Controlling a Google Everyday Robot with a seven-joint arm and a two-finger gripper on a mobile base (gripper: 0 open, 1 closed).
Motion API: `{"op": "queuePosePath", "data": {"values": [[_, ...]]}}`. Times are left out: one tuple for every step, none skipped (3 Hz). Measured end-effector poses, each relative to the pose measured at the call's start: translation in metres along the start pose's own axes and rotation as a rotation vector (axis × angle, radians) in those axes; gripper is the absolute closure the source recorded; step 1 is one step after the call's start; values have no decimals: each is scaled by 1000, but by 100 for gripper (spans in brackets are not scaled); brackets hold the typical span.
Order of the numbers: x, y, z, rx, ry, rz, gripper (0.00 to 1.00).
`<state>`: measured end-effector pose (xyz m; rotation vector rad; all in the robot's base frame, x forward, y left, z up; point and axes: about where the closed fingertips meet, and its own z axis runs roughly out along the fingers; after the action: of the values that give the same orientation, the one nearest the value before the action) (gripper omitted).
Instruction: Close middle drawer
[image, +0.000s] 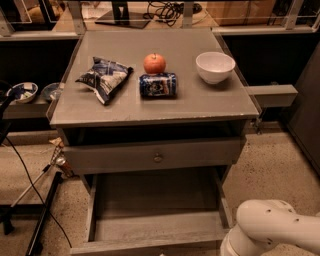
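Step in hand, as judged: approach, ahead of the push. No closing done yet, going by the length of tray showing.

Located the middle drawer (150, 227) at lower centre of frame, pulled far out, with the long bare tray exposed and the slim front panel cut by the bottom edge.

Noted the upper drawer (158, 158) at mid-frame directly above it, with a taller front and a round knob, standing slightly proud of the bench (220, 102).

Logged the white arm (272, 230) in the lower right corner, just beside the right front corner of the open drawer. Cannot tell whether it touches.

Could not find the gripper: apparently beyond the bottom edge, past the end of the arm. Clenched; cannot tell whether grasping anything.

Recorded on the bench top, upper half of frame: chip bag (105, 77) at left, apple (154, 63) at centre, can (158, 85) on its side just in front of the apple, white bowl (215, 66) at right. All well apart from the drawer's travel.

Next move, as judged: bring the gripper round to the face of the front panel, near its middle, then push straight toward the top of the frame along the runners. Expect a long stroke. Stop once the panel sits flush beneath the upper drawer.

Caution: pushing from the right corner alone would likely skew so wide a tray and bind it.
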<state>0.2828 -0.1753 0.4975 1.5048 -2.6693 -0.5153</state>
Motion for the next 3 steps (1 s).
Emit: {"op": "queuePosePath", "data": {"values": [[3,-10,16,3,-13,15,100],[-7,-43,55,-14,-64,56,100],[-7,-43,55,-14,-64,56,100]]}}
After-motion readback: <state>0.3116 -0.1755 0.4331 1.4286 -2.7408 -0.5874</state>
